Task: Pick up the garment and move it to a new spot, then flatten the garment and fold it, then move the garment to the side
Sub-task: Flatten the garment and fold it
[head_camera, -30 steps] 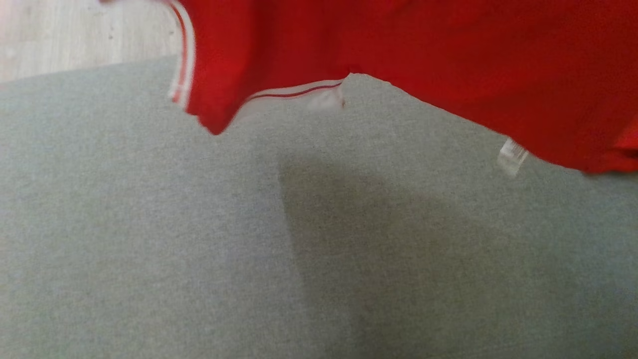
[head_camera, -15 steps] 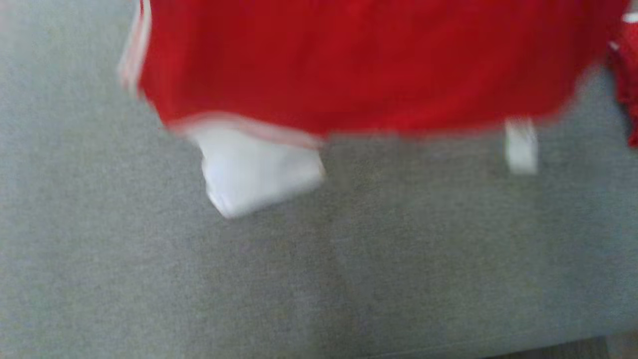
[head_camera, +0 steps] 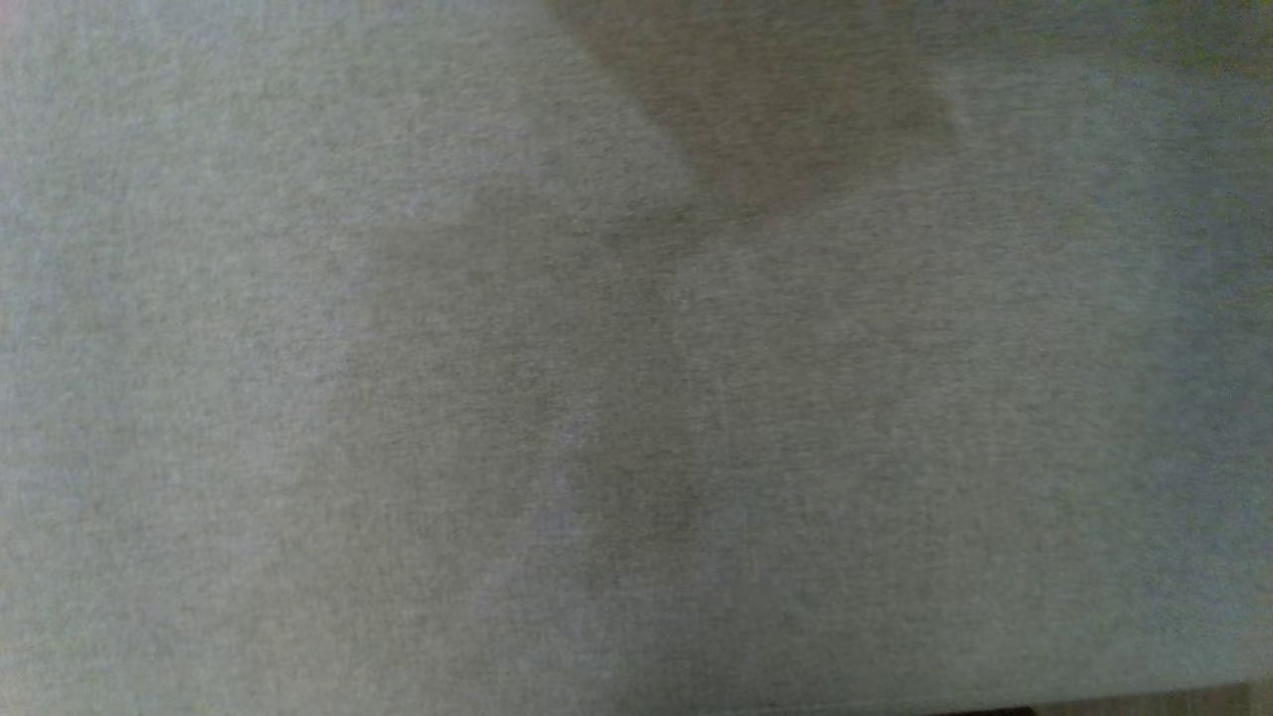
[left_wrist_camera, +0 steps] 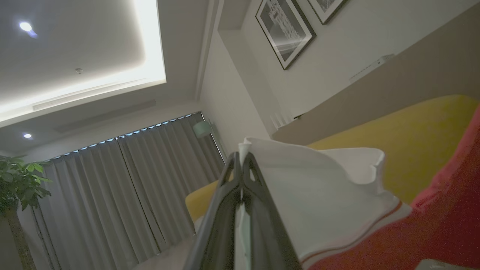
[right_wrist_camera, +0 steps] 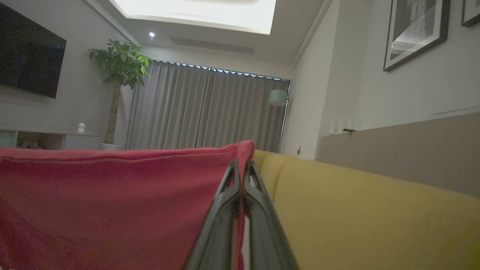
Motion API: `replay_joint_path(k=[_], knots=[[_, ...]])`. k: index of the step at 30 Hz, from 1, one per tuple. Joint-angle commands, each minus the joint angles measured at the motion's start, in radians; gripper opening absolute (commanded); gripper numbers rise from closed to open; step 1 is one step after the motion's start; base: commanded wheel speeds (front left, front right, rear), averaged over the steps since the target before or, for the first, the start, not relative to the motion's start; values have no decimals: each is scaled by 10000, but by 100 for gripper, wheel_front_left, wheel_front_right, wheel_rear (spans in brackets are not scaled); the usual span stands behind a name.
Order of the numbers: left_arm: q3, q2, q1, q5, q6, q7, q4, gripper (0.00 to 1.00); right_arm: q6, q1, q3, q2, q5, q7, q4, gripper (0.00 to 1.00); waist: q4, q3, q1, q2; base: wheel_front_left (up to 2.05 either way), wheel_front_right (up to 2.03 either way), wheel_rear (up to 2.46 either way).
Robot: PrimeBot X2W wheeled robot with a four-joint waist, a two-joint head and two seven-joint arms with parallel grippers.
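Observation:
The garment is red with white trim and a thin red stripe. In the left wrist view my left gripper [left_wrist_camera: 241, 157] is shut on a white part of the garment [left_wrist_camera: 322, 195], with red cloth hanging to the lower right. In the right wrist view my right gripper [right_wrist_camera: 242, 165] is shut on a red edge of the garment [right_wrist_camera: 112, 198], which spreads taut to the left. Both grippers point upward into the room. The head view looks down on the grey fabric surface [head_camera: 298, 398], with soft shadows across it.
A yellow sofa back [right_wrist_camera: 375, 210] runs behind both grippers. Beyond it are grey curtains [right_wrist_camera: 202, 108], a potted plant [right_wrist_camera: 120, 63], a wall screen [right_wrist_camera: 30, 60] and framed pictures [left_wrist_camera: 285, 30]. A dark strip [head_camera: 995, 710] shows at the grey surface's near edge.
The red garment has left the head view, which earlier showed it hanging across the top; that view has also shifted, so the camera moved.

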Motion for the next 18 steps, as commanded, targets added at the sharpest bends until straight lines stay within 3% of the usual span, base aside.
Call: replay_joint_path(k=[1,10,18], knots=[[387,612,609,169,-120,-33,-700,0,65,492,-167,71,-126,-7,-213,0,350,334,-2,0,0,0,0],[873,1646,4805,620,-110,-34,-3086,0,65,3001,-603,288,35,-8,-499,0,769,96,-2,0,0,0,0],[763,3076,9832,485,715,119,-5743,0,65,6526,-792,441,452,-8,-1645,0,642,-1229,-2,0,0,0,0]])
